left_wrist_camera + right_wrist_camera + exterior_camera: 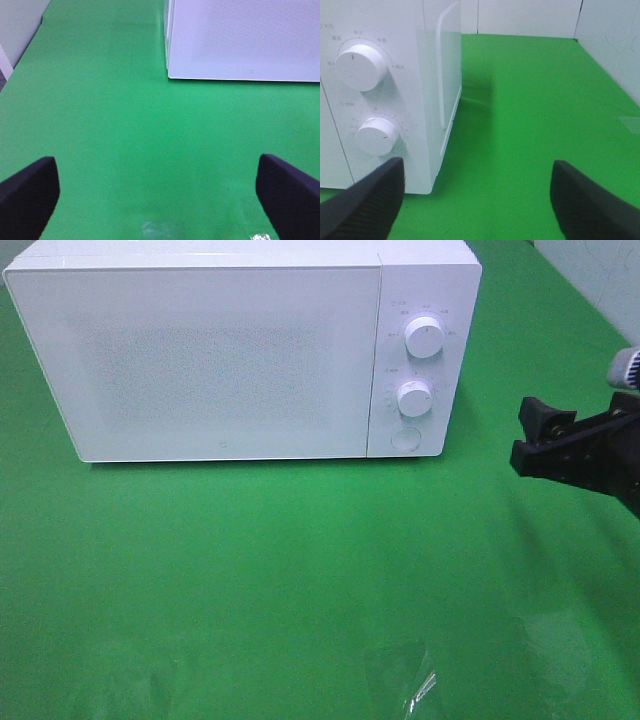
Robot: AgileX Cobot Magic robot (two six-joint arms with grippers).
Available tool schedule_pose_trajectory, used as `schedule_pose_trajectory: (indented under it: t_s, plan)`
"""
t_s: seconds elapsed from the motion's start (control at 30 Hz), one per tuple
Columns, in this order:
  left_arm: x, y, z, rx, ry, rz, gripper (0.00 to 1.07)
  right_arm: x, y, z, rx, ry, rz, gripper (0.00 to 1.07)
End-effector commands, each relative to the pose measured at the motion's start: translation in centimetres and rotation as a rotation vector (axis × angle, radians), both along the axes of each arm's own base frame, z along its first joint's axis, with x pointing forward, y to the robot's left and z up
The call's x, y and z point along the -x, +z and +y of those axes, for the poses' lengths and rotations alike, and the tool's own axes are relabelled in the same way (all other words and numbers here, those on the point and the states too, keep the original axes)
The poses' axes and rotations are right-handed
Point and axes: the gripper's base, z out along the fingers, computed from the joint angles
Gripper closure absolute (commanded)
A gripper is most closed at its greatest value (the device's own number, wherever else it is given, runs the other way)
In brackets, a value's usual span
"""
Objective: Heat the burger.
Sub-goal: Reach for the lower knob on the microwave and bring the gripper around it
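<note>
Green cloth (300, 570) covers the whole table. No plate or food on it in any view.

Microwave (200, 360): white, standing at the back of the cloth. Its door (190, 365) is shut and frosted, so nothing behind it can be made out. It is the only container in sight; contents cannot be told.

Right gripper (527, 432): beside the microwave's control end, apart from it, jaws spread wide, nothing between them. Its wrist view looks along the panel side.

Left gripper (157, 195): seen only in its own wrist view, over bare cloth in front of the microwave's near corner. Jaws fully apart, empty.

Controls: upper knob (425, 339), lower knob (414, 397), round button (405, 438) below them.

Burger: not visible anywhere. It may be behind the door or out of frame; cannot tell.

Handling, as a judgement: light, soft, stacked layers likely to shift. Grip gently across the buns from both sides, or lift whatever carries it. Squeezing hard would crush it.
</note>
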Motion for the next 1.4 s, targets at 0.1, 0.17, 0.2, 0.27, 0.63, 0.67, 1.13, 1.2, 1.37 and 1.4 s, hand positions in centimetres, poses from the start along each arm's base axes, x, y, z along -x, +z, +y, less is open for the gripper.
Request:
schedule_pose_trajectory:
  t_s: [0.1, 0.17, 0.2, 0.27, 0.63, 0.67, 1.13, 1.2, 1.37, 1.4]
  plan:
    - [0.4, 0.0, 0.0, 0.001, 0.001, -0.019, 0.06, 1.1, -0.7, 2.2, 0.011, -0.047, -0.033, 0.31]
    - [0.4, 0.0, 0.0, 0.001, 0.001, -0.019, 0.06, 1.2, -0.8, 2.5, 0.012, -0.048, -0.036, 0.31]
    - [0.4, 0.0, 0.0, 0.001, 0.001, -0.019, 0.06, 1.2, -0.8, 2.5, 0.012, -0.048, -0.036, 0.31]
    - [0.4, 0.0, 0.0, 0.001, 0.001, -0.019, 0.06, 1.5, -0.9, 3.2, 0.015, -0.065, -0.029, 0.31]
    - [0.4, 0.0, 0.0, 0.001, 0.001, -0.019, 0.06, 1.0, 1.2, 7.7, 0.086, -0.065, -0.083, 0.31]
    - [0.4, 0.0, 0.0, 0.001, 0.001, -0.019, 0.06, 1.0, 1.2, 7.7, 0.086, -0.065, -0.083, 0.31]
    - [0.4, 0.0, 0.0, 0.001, 0.001, -0.019, 0.06, -0.5, 0.3, 9.5, 0.098, -0.081, -0.144, 0.31]
    - [0.4, 0.0, 0.0, 0.001, 0.001, -0.019, 0.06, -0.9, 0.0, 10.0, 0.086, -0.074, -0.142, 0.31]
    - [0.4, 0.0, 0.0, 0.001, 0.001, -0.019, 0.06, -2.3, -0.4, 10.6, 0.057, -0.077, -0.14, 0.31]
    - [0.4, 0.0, 0.0, 0.001, 0.001, -0.019, 0.06, -3.3, -0.5, 10.7, 0.05, -0.081, -0.136, 0.31]
